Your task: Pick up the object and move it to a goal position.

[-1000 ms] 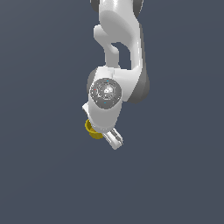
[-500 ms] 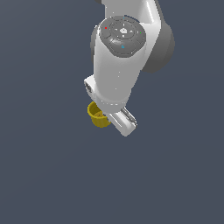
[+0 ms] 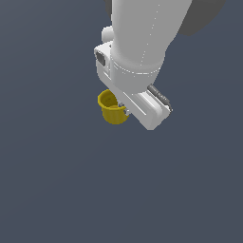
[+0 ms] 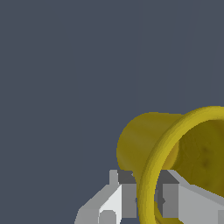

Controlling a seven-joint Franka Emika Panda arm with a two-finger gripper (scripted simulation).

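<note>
The picking up looks done. The little yellow cup (image 3: 113,110) hangs at the end of the white robot arm (image 3: 142,42), with only plain dark grey all around it — no tabletop shows under it, so it seems to be up in the air. What is left is to carry it to the goal spot (no mark for that spot shows in either view, so how far there is to go can't be told).

The arm reaches down from above, and its gripper (image 4: 146,199) sits right at the cup's rim. In the wrist view the jaws are nearly closed and pinch the cup's wall — one finger (image 4: 127,194) outside, the other finger (image 4: 173,197) inside the mouth. The cup sticks out toward the exterior view's left, and it looks tipped a bit.
</note>
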